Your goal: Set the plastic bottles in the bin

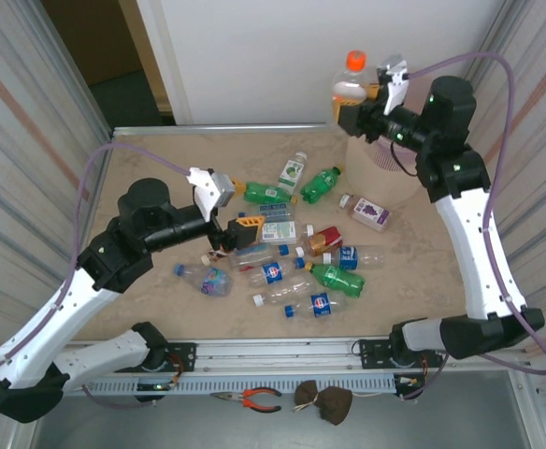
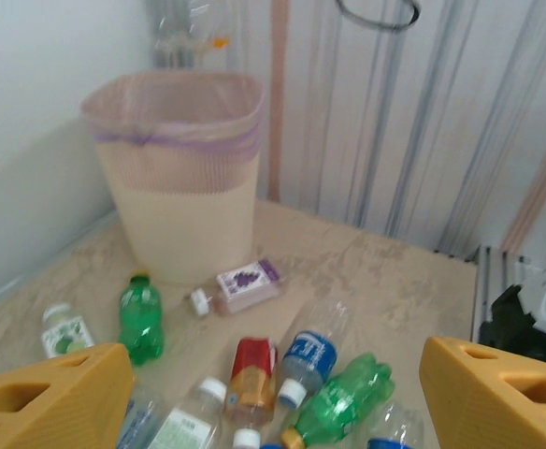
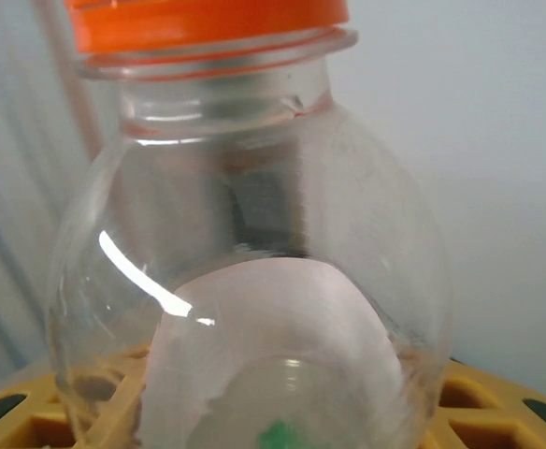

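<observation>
Right gripper (image 1: 351, 112): closed on an orange-capped bottle (image 1: 350, 86), held upright and high over the far right corner of the table (image 1: 142, 173).

The top view gives me its place. My right wrist view gives the detail:
- a clear rounded body with the orange cap (image 3: 208, 19) on top
- a whitish patch low inside
- my yellow fingers (image 3: 493, 407) pressed against it on both sides

Left gripper (image 1: 243, 231): wide open, nothing between the fingers (image 2: 49, 402), high over the middle of the table.

My left wrist view adds the bin (image 2: 175, 187). It stands upright on the table by the far wall, with a pink liner folded over its rim. A purple-labelled bottle (image 2: 245, 285) lies just beside its foot, and a green bottle (image 2: 140, 318) lies near.

The other plastic bottles (image 1: 273, 272) lie scattered on their sides mid-table, around and ahead of my left gripper.
</observation>
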You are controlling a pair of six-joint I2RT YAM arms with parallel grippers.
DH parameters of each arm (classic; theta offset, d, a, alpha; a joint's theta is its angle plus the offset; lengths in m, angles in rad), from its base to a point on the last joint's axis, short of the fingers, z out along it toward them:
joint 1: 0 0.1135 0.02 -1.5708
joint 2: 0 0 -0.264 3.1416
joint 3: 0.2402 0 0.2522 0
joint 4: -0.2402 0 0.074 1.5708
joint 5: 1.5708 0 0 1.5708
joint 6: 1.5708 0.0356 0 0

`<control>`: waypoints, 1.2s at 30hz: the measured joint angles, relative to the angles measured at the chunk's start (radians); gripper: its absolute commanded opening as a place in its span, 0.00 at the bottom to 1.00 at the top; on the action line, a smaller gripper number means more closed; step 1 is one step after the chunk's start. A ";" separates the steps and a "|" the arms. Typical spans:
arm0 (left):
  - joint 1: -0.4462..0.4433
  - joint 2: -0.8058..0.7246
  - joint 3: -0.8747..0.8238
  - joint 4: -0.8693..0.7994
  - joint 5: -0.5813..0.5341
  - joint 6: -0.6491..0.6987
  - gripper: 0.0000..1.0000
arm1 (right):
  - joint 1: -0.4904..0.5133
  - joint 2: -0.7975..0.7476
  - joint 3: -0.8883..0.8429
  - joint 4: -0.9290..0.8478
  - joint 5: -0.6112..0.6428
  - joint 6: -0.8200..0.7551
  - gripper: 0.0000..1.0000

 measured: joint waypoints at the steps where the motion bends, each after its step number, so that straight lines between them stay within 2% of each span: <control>1: 0.000 -0.002 -0.007 -0.011 -0.016 -0.002 0.81 | -0.034 0.027 0.024 -0.017 0.017 -0.009 0.48; 7: 0.000 -0.018 -0.060 -0.047 -0.086 -0.040 0.81 | -0.166 0.187 0.153 -0.103 0.115 -0.051 0.47; 15: 0.000 -0.019 -0.108 -0.058 -0.108 -0.092 0.81 | -0.286 0.435 0.336 -0.205 0.195 -0.077 0.47; 27: 0.000 -0.031 -0.159 -0.050 -0.139 -0.151 0.80 | -0.298 0.832 0.692 -0.465 0.337 -0.125 0.42; 36: 0.000 -0.031 -0.174 -0.050 -0.150 -0.159 0.81 | -0.279 0.991 0.724 -0.599 0.459 -0.172 0.43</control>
